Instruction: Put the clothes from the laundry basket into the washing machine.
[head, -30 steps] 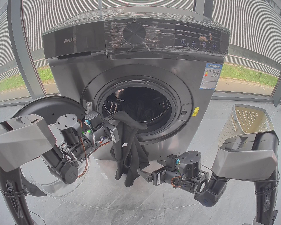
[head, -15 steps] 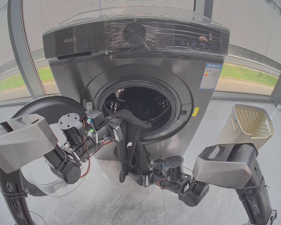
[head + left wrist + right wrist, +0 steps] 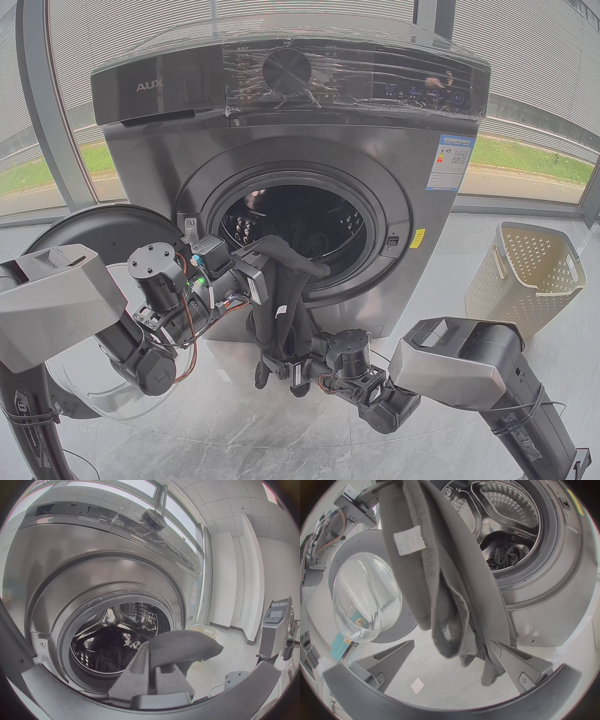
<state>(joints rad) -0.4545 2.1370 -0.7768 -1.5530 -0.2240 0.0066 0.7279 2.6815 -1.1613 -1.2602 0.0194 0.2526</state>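
The floor [image 3: 250, 437] is glossy pale-grey tile with faint marbling and thin joints. Behind, tall windows [image 3: 537, 69] in grey frames [image 3: 47, 125] reach down to it. Through them show a ribbed grey facade, a strip of grass [image 3: 537, 161] and a paved path [image 3: 519, 184]. Daylight falls in evenly. Elsewhere a white wall [image 3: 226, 583] with dark skirting [image 3: 232, 629] meets a white panelled ceiling [image 3: 231, 508].

The left arm [image 3: 147, 312] hides much of the washing machine door [image 3: 87, 231].
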